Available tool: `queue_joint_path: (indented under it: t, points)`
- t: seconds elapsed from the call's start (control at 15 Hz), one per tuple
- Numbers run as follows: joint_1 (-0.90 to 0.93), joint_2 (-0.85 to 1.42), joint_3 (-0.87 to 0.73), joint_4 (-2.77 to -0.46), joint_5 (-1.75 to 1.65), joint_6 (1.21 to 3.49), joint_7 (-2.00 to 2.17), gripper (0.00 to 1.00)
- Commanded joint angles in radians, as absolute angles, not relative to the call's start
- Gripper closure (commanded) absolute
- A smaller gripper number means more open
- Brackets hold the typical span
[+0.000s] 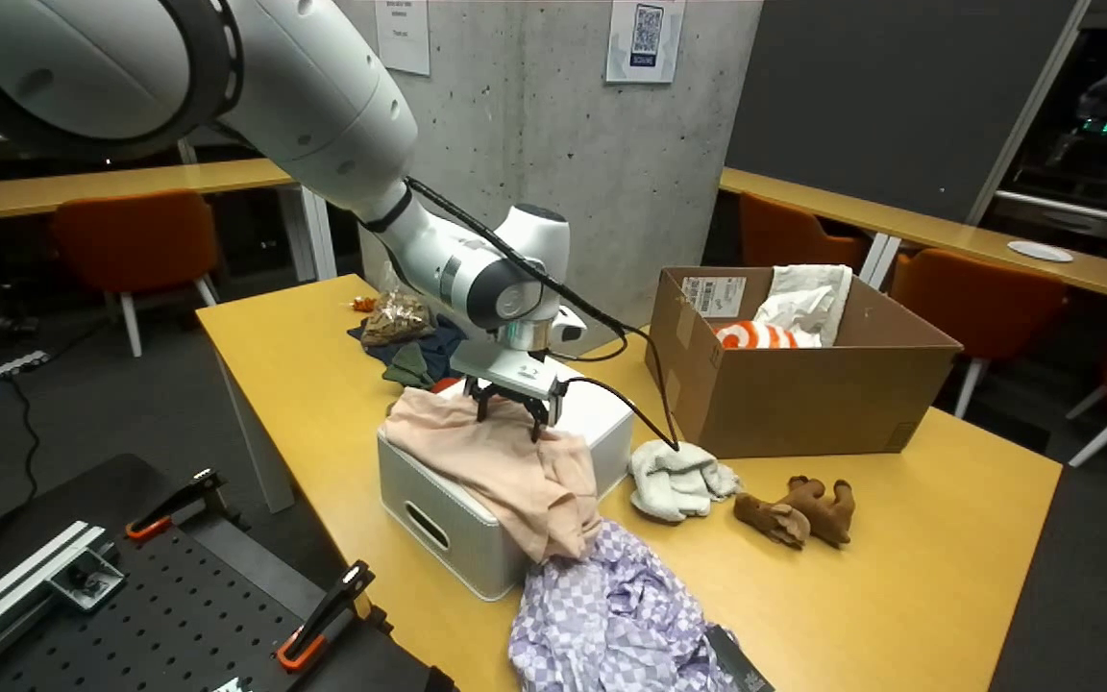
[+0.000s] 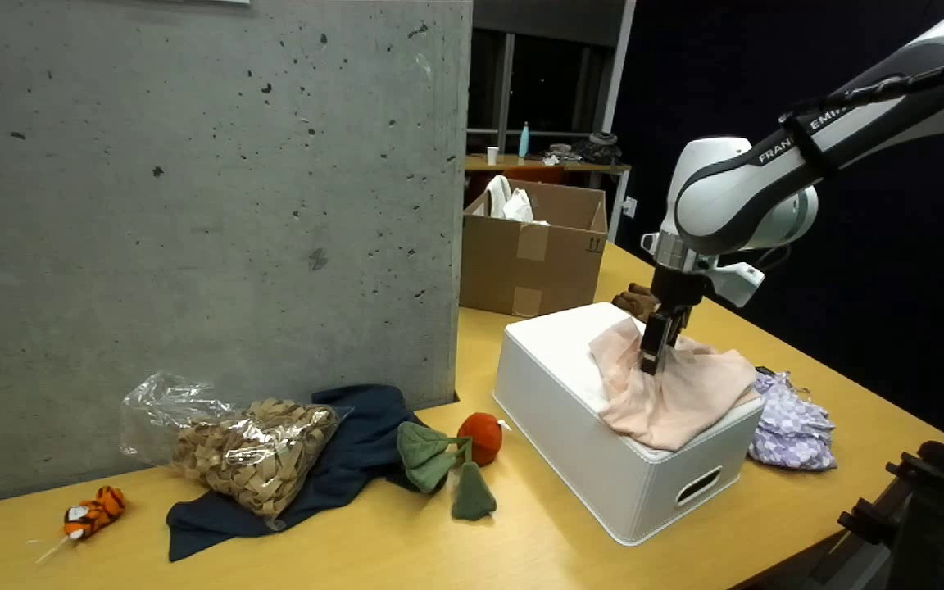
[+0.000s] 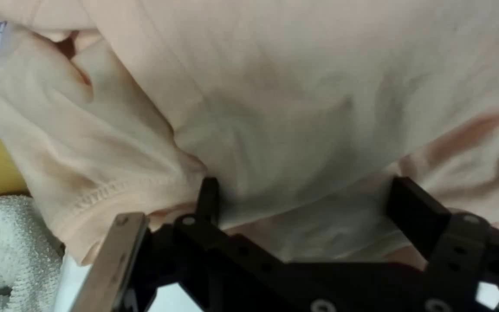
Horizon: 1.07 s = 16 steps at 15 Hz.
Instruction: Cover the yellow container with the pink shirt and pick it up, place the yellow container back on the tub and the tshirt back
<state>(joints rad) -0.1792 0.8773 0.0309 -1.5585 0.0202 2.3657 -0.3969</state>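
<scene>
Pointing down with the tool [image 3: 305,186] spread wide. Touching, with fingertips [image 3: 208,195] well apart, the pink shirt [image 1: 505,471] draped over the white box [image 2: 562,430] near the tabletop [image 1: 899,586] edge facing the black perforated plate [image 1: 184,605]. Showing shirt folds between them in the wrist view.

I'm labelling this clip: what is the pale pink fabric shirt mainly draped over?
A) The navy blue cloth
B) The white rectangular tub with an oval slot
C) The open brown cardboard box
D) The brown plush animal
B: in both exterior views the pink shirt spreads across the flat top of the white tub.
</scene>
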Motion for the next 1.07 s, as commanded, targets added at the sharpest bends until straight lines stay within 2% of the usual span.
queue_joint_path:
  t: [0.0,0.33,0.47,1.0]
  points:
    - [-0.159,0.910,0.023,-1.500,-0.011,2.317,-0.367,0.28]
    - [-0.154,0.924,0.023,-1.475,-0.024,2.296,-0.364,0.66]
    - [-0.152,0.918,0.024,-1.476,-0.029,2.291,-0.363,0.76]
    - [-0.101,0.872,0.026,-1.525,-0.053,2.307,-0.354,0.76]
